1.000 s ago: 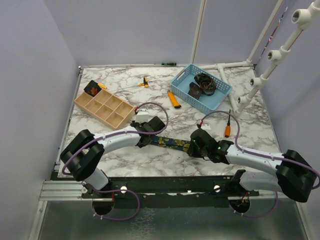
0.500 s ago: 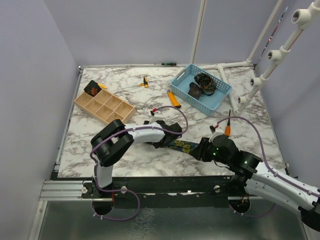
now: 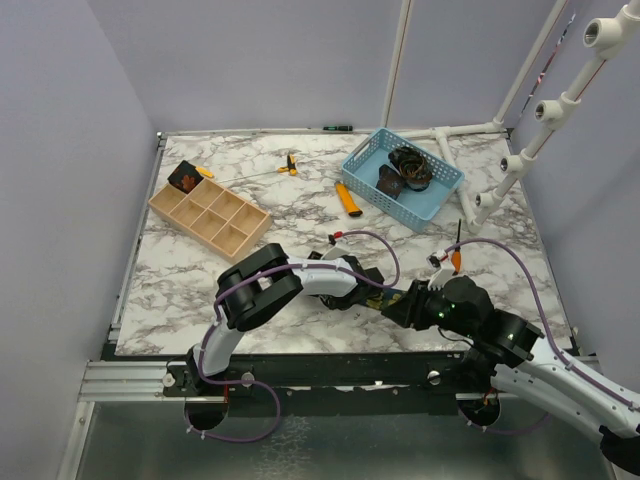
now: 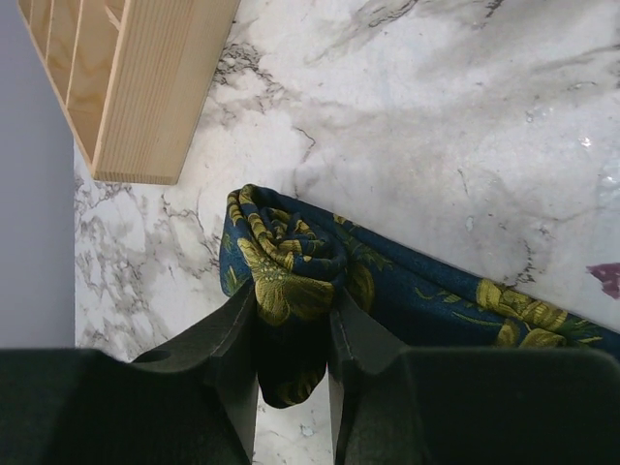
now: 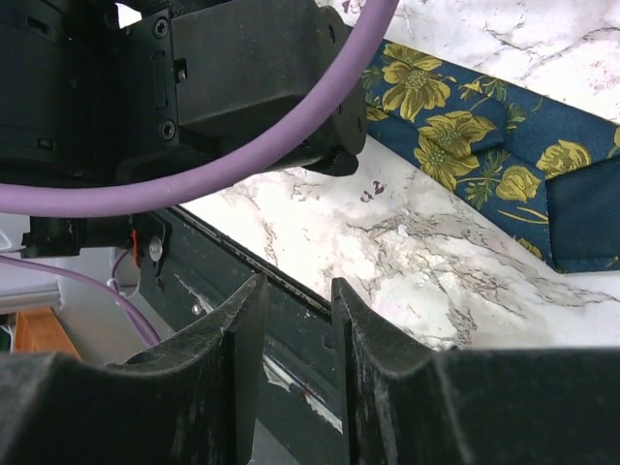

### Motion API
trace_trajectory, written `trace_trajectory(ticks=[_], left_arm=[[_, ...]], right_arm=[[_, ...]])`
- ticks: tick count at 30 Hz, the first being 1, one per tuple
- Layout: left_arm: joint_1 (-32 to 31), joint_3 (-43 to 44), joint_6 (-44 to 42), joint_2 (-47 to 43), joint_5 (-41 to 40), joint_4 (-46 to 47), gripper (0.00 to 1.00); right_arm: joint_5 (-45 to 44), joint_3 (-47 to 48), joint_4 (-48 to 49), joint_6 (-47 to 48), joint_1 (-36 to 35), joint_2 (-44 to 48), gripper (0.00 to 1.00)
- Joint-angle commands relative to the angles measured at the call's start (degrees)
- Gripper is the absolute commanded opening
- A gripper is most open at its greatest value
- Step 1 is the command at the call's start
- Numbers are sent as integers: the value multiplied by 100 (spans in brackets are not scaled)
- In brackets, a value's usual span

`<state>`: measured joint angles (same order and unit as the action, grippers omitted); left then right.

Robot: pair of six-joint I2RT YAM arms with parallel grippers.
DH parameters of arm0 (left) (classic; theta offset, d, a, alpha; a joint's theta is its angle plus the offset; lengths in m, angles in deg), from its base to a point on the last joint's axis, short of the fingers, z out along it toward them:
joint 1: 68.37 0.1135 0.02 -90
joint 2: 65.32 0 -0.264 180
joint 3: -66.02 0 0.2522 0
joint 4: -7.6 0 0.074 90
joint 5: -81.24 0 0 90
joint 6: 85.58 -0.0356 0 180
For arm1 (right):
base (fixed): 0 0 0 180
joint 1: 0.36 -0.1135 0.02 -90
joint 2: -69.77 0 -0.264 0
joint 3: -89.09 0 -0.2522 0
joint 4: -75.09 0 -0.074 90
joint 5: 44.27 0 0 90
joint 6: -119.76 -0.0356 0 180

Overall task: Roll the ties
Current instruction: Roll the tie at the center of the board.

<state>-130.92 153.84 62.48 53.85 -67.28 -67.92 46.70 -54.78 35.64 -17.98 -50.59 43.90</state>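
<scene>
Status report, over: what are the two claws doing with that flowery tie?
Left gripper shut on floral tie, coil started, rest flat. Right gripper open, empty, beside it. Left arm crowding right.

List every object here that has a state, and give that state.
navy floral tie: partly rolled, tail lying flat.
left gripper: jaws shut on the tie's coiled end.
right gripper: jaws slightly apart, holding nothing.
blue basket: holds two dark rolled ties.
wooden tray: one corner compartment holds a dark coil; the rest look empty.
</scene>
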Motion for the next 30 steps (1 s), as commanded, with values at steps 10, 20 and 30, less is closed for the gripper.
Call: trace_trajectory(ticks=[10,20,30], left_arm=[[-188,-217,-511,-626,1402,1066,56],[-188,-524,-745,-1649,1703,1173,83],[-22,-693,-1017,-2720,1926,1245,84]], right_arm=[[447,270,-298,283,1,4,38],[785,766,-439,727,0,47,42],[467,841,-385,585,4,189,49]])
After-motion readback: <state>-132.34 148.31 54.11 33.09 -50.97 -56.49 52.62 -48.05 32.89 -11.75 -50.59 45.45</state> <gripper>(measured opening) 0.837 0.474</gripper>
